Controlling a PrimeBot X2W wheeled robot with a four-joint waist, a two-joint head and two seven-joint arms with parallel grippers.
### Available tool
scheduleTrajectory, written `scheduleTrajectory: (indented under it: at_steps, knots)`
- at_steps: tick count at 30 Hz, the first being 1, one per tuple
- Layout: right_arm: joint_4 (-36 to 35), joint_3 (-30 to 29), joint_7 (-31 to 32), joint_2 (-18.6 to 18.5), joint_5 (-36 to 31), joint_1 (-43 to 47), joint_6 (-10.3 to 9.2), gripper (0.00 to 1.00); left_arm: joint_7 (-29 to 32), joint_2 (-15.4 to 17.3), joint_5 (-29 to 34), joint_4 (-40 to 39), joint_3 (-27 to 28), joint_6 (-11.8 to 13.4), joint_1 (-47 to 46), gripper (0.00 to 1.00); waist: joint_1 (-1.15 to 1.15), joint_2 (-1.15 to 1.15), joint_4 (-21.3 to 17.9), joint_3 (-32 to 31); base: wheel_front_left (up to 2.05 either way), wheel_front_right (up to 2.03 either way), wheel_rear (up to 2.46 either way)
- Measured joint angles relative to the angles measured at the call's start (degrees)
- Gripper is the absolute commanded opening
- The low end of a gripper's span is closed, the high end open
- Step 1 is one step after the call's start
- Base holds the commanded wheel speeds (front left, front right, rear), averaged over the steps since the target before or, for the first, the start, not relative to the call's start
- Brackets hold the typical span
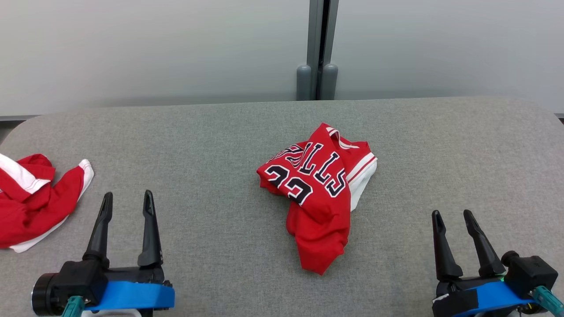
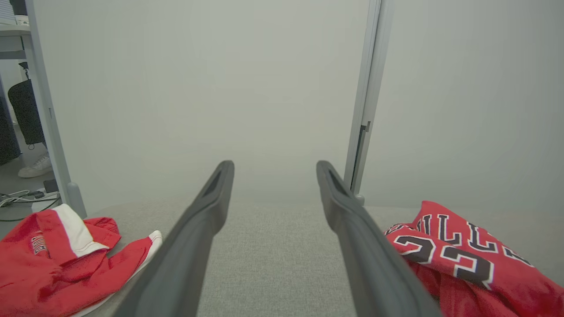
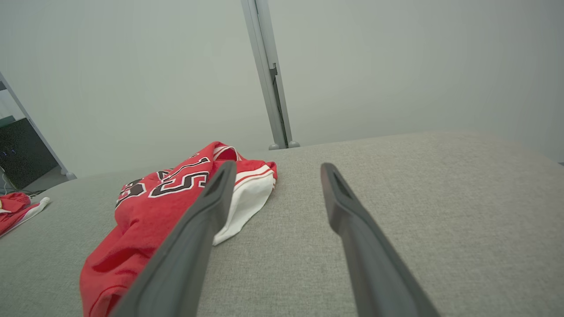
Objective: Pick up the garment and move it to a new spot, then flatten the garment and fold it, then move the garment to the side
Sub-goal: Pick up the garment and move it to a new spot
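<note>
Centrally, the jersey (image 1: 319,193) lies crumpled on the table (image 1: 220,132); a red cloth (image 1: 31,198) sits at its left edge. Near the front corners, left gripper (image 1: 128,198) and right gripper (image 1: 451,215) gape empty.

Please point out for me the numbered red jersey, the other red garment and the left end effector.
numbered red jersey (image 1: 319,193), head view, red cloth beside the number.
other red garment (image 1: 35,207), head view, its red middle part.
left end effector (image 1: 128,193), head view, midway between its two open fingertips.
</note>
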Motion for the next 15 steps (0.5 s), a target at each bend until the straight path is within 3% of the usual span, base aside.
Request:
scheduleTrajectory:
  at_steps: [15]
  knots:
    - [1.1, 0.2, 0.0, 0.0, -0.4, 1.3, 0.00, 1.00, 0.0, -2.9, 3.9, 3.8, 4.9, -4.1, 3.0, 1.00, 0.00, 0.01, 0.0, -0.9, 0.00, 0.00, 0.00]
